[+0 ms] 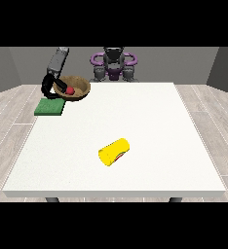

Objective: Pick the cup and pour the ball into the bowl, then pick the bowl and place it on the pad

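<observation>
Hand at view's left (49,86) grips bowl (78,87), behind and right of pad (49,107); ball (69,90) inside; cup (114,152) toppled mid-table.

Yellow cup (114,152), green pad (49,107), brown bowl (80,91)

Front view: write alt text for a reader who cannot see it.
The hand at the view's left grips the rim of a brown bowl with a red ball inside, held behind and to the right of the green pad at the white table's far left corner. A yellow cup lies on its side near the table's middle.
</observation>
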Robot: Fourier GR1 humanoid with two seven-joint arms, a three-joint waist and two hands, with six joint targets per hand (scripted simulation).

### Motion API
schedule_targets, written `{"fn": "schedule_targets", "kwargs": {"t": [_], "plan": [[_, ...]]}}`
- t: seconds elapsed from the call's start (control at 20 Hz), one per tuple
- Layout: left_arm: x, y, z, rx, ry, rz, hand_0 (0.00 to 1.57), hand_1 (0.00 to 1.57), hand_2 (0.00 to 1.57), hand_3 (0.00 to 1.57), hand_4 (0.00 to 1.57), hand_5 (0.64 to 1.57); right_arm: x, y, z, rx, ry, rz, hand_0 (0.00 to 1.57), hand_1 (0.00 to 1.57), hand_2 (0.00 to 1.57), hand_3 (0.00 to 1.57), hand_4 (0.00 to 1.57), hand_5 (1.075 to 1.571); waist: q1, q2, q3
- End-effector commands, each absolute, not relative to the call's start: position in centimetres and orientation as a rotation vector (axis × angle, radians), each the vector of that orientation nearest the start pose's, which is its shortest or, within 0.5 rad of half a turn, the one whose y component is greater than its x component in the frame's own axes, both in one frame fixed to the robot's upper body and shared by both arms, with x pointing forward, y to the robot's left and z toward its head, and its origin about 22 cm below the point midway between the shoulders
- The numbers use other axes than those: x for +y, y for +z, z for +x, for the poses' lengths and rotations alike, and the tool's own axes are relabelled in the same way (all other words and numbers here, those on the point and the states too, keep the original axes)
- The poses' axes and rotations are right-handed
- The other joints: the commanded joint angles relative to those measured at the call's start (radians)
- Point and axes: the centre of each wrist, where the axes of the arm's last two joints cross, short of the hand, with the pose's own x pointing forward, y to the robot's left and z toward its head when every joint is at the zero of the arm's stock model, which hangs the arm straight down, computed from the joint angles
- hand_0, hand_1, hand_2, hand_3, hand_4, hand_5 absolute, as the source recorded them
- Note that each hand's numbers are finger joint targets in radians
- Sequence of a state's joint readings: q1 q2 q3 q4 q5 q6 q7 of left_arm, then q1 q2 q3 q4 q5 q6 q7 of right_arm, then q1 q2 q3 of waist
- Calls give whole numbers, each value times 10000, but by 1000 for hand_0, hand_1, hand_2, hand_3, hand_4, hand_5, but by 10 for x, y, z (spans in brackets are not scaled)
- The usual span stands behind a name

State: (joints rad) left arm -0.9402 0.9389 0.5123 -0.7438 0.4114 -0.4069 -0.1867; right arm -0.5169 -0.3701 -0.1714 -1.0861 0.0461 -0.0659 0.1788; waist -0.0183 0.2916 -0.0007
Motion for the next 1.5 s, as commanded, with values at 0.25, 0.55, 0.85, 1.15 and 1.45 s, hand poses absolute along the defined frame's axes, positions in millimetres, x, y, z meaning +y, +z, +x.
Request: {"fn": "schedule_targets", "kwargs": {"t": [0.25,0.55,0.85,1.15,1.45], "plan": [[491,338,335,-23160,687,1966,0,0,0,0,0,1533,-349,118,387,-15047,916,-4413,1571,1571,1571,1571,1305,1528,-123,639,11],[481,330,335,-22890,305,2064,0,0,0,0,0,1534,-423,92,361,-15026,-247,-4100,1571,1571,1571,1174,1287,1534,63,484,24],[490,371,310,-24395,66,2307,0,0,0,0,202,1532,-451,117,362,-15990,-551,-4209,1571,1571,1571,779,1293,1551,330,1860,20],[461,386,309,-24511,-25,2080,0,0,0,0,0,1538,-477,119,355,-16193,-391,-4790,1571,1571,1571,208,1284,1554,355,2001,30],[463,387,302,-24207,5,2049,0,0,0,0,0,1529,-502,146,347,-15868,-360,-4752,1571,1571,1571,705,1256,1559,417,1482,22]]}}
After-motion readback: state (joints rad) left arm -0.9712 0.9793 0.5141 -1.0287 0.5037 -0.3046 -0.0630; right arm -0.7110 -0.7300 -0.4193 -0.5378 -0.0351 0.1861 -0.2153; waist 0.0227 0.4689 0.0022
